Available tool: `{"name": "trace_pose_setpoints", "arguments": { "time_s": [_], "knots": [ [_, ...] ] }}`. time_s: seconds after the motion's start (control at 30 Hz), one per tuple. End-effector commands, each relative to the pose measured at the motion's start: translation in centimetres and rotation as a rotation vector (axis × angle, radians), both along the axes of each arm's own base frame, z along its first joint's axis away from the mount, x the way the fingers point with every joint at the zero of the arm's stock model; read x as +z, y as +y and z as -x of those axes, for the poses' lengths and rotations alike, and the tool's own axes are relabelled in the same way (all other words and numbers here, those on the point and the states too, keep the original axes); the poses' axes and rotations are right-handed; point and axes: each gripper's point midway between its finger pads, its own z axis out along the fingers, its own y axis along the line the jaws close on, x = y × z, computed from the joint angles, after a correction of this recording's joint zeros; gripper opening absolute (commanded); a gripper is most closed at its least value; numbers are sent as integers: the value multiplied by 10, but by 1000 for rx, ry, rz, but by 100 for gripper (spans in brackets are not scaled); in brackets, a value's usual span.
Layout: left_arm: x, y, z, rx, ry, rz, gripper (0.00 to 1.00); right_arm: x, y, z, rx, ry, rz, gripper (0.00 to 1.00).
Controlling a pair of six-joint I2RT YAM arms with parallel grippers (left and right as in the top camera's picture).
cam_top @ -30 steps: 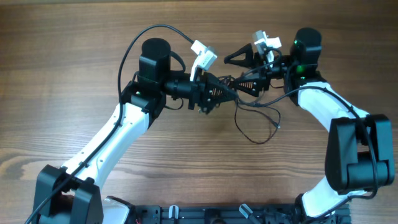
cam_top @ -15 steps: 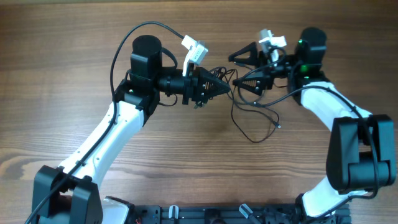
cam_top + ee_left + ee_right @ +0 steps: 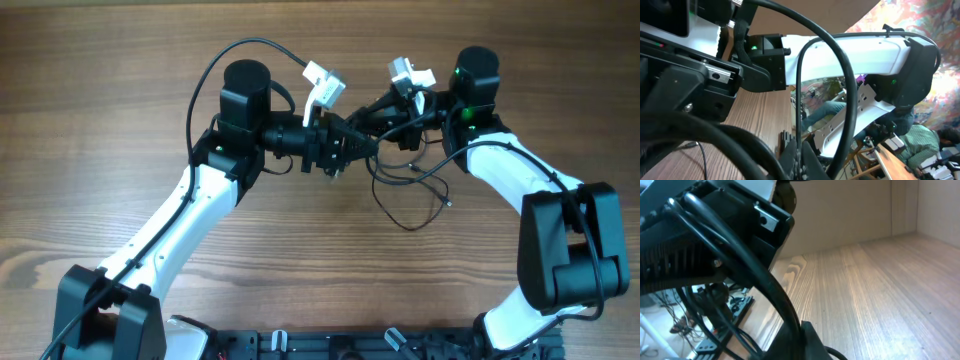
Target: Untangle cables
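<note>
Your left gripper (image 3: pixel 352 148) and right gripper (image 3: pixel 383 108) sit nearly touching above mid-table. Each appears to have its jaws pressed together on a strand of the cables (image 3: pixel 405 227). The remaining cord hangs between them and trails in a loose loop onto the table (image 3: pixel 120 80) beneath the right arm.

Risk noted: with so little gap, the fingers may collide. A hard pull apart could cinch the knot tighter or drag a strand out of its pinch.

Cables (image 3: pixel 408 228): thin, black, tangled; knot raised at centre, one loose loop trailing below, plug end free.
</note>
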Motion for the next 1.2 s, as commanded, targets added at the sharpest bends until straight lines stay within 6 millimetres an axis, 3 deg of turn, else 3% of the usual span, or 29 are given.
{"name": "trace_pose_setpoints", "arguments": {
  "time_s": [0.0, 0.07, 0.13, 0.17, 0.27, 0.37, 0.47, 0.53, 0.6, 0.67, 0.77, 0.83, 0.9, 1.0, 1.07, 1.13, 1.17],
  "knots": [
    [1, 4, -9, 33, -3, -2, 5, 10, -20, -7, -25, 90, 7, 4],
    [-7, 8, -30, 145, 11, -36, 22, 6, -44, -49, -267, 359, 25, 4],
    [-24, 12, -55, 308, 52, -112, 45, 3, -64, -74, -413, 526, 3, 4],
    [-36, 16, -67, 391, 79, -161, 50, 3, -74, -83, -463, 599, -12, 4],
    [-54, 24, -77, 481, 128, -233, 54, 0, -84, -91, -518, 658, -28, 5],
    [-55, 24, -76, 480, 134, -238, 59, -11, -95, -106, -653, 664, -10, 5],
    [-55, 24, -77, 480, 123, -239, 65, -21, -110, -108, -822, 669, 72, 5],
    [-56, 26, -79, 497, 121, -246, 66, -23, -128, -95, -983, 702, 168, 4],
    [-57, 27, -82, 511, 119, -250, 100, -16, -144, -68, -1126, 846, 213, 5],
    [-60, 29, -85, 534, 121, -262, 100, -22, -165, -34, -1311, 1015, 273, 5],
    [-60, 28, -84, 530, 123, -264, 100, -29, -180, 17, -1457, 1212, 332, 5],
    [-65, 29, -81, 527, 148, -282, 100, -34, -191, 50, -1532, 1289, 424, 5],
    [-73, 31, -77, 523, 185, -309, 100, -35, -192, 68, -1520, 1297, 519, 5],
    [-75, 30, -75, 520, 194, -315, 100, -50, -189, 68, -1535, 1275, 632, 5],
    [-75, 28, -73, 512, 193, -316, 100, -69, -186, 49, -1570, 1215, 714, 5],
    [-75, 21, -68, 492, 190, -318, 100, -94, -166, 34, -1492, 1214, 811, 5],
    [-75, 14, -62, 471, 186, -320, 100, -119, -148, 25, -1385, 1218, 941, 5]
  ]
}}
